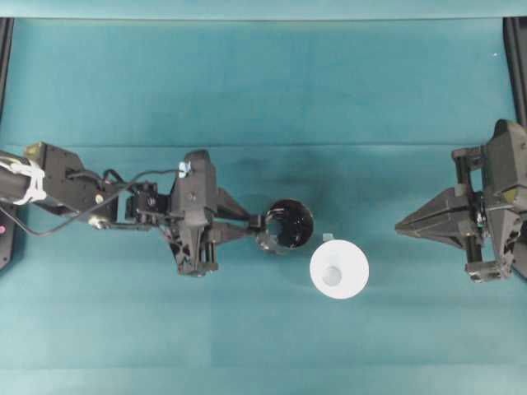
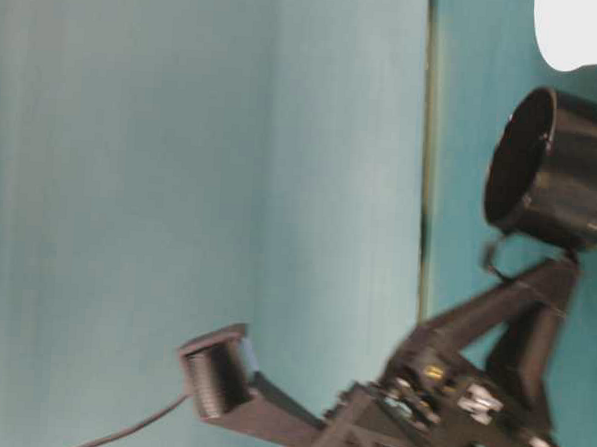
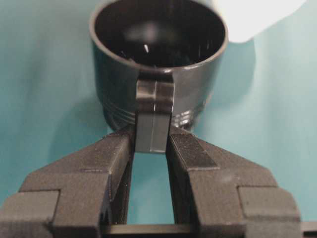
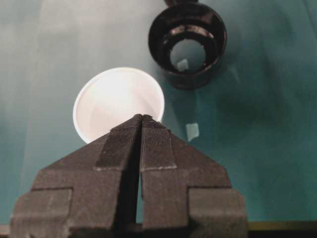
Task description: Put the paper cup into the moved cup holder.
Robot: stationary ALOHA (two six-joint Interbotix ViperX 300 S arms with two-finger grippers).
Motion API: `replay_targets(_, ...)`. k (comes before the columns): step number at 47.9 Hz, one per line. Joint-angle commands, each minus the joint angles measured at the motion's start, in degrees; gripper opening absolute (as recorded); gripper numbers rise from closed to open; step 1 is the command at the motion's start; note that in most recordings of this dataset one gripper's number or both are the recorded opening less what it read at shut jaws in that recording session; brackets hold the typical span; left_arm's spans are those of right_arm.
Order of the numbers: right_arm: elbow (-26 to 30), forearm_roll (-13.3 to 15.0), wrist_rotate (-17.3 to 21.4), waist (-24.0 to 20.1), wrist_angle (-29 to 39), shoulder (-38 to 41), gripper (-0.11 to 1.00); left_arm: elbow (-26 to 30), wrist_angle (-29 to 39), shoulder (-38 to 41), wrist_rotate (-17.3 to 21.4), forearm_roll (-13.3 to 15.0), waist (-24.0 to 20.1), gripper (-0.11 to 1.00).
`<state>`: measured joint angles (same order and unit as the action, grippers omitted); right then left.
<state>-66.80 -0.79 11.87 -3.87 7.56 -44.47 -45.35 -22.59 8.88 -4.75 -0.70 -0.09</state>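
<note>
Left claw (image 3: pixel 151 144) pinching cup holder (image 1: pixel 290 225) handle, frame centre. Paper cup (image 1: pixel 338 269) on table (image 1: pixel 247 82), lower right of holder, not yet inserted. Right claw (image 4: pixel 142 119) pressed together, empty.

We see matte black arms (image 1: pixel 189 210) with angular, grainy-padded fingers (image 3: pixel 193 153), a loose black cable (image 1: pixel 123 183) and white wrap (image 1: pixel 26 183).
</note>
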Motion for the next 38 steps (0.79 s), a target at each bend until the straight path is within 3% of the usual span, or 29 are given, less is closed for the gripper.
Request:
replay_targets(1,1.1,-0.1,0.5,-0.1,-0.2,0.3,-0.03,0.5,1.3,0.0,-0.1,-0.1,0.5,0.23)
replay_targets(11,1.1,-0.1,0.4,-0.2,0.3,0.3,-0.03,0.8,5.3,0.1,-0.1,-0.1,0.7,0.23)
replay_targets(24,1.1,-0.1,0.4,-0.2,0.3,0.3,-0.03,1.7,5.4,0.3,0.0,-0.1,0.6,0.25)
replay_targets(34,1.1,-0.1,0.6,-0.1,0.6,0.3,-0.03,2.5,5.4,0.5,0.0,-0.1,0.2,0.78)
replay_targets(38,1.1,-0.1,1.1,-0.2,1.8,0.3,-0.03,2.5,5.5,0.5,0.0,-0.1,0.2,0.89)
